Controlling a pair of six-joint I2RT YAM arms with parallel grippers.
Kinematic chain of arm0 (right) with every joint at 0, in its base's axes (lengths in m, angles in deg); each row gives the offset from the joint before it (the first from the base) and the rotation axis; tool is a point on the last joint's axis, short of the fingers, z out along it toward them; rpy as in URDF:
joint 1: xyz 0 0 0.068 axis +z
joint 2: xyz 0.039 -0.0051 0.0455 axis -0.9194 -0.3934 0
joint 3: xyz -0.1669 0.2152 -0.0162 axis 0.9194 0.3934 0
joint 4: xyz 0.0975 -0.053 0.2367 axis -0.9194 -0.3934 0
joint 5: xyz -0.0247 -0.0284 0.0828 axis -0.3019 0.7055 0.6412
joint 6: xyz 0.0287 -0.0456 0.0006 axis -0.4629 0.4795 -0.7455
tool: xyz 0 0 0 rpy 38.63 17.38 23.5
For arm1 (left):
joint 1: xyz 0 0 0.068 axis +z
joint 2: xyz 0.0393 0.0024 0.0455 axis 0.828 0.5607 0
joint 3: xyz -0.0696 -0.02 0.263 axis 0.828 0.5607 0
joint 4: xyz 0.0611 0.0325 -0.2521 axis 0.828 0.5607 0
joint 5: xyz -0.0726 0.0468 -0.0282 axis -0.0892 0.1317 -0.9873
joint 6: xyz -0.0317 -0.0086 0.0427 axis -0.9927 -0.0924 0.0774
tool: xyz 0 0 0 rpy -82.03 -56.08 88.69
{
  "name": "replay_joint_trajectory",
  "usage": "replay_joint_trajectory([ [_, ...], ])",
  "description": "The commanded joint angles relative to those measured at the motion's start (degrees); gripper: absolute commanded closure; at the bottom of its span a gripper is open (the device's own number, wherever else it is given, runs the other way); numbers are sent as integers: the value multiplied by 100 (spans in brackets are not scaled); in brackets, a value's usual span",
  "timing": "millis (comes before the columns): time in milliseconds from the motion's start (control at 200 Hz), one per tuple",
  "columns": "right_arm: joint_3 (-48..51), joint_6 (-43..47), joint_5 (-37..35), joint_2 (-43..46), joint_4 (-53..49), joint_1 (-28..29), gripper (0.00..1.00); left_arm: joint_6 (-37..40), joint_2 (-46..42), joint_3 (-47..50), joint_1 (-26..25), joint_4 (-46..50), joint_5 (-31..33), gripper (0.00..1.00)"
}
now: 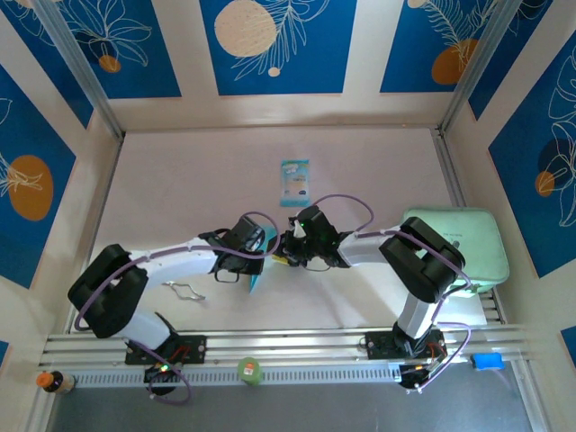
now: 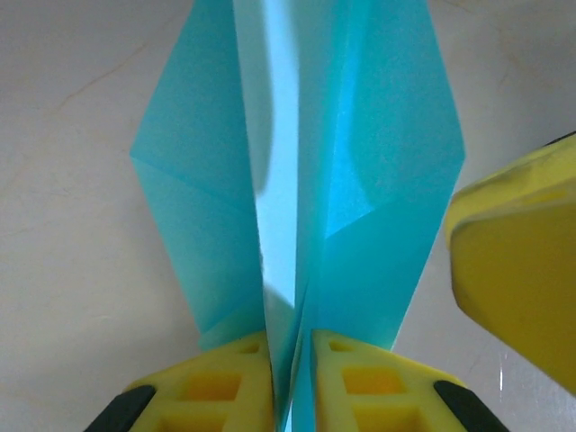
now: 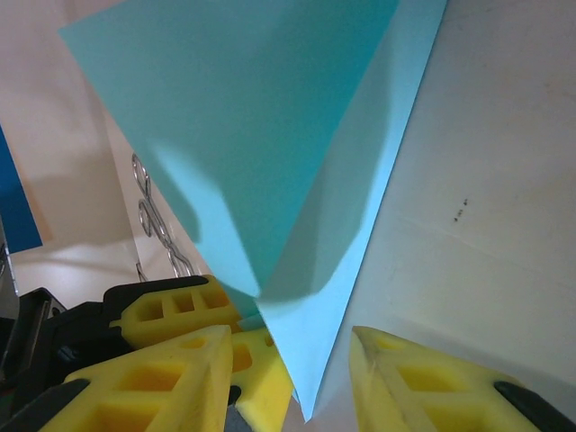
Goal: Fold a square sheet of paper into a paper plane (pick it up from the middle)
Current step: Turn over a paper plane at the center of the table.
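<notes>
Left fingers [image 2: 211, 387] tight on paper plane [image 2: 360, 180]

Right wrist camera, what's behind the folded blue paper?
A bent metal wire lies on the pale table, showing just left of the paper. Yellow fingers of the left gripper pinch the paper's lower edge. The table directly behind the sheet is covered.

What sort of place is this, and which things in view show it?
Probably a robot test booth. A left arm and a right arm are bolted to a metal rail at the table's near edge, blue patterned wall panels close the table in, and folded blue paper is held up between them.
</notes>
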Motion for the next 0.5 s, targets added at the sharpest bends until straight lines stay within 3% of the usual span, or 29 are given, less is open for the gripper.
replay_joint_trajectory([
  [0,-81,-56,55,7,-20,-26,61,120,-138,90,-42,-63,-129,82],
  [305,-214,-4,-17,-98,-438,-22,65,172,-189,107,-51,-126,-201,82],
  [495,-266,67,-78,-107,-710,-27,78,264,-271,91,-50,-59,-66,80],
])
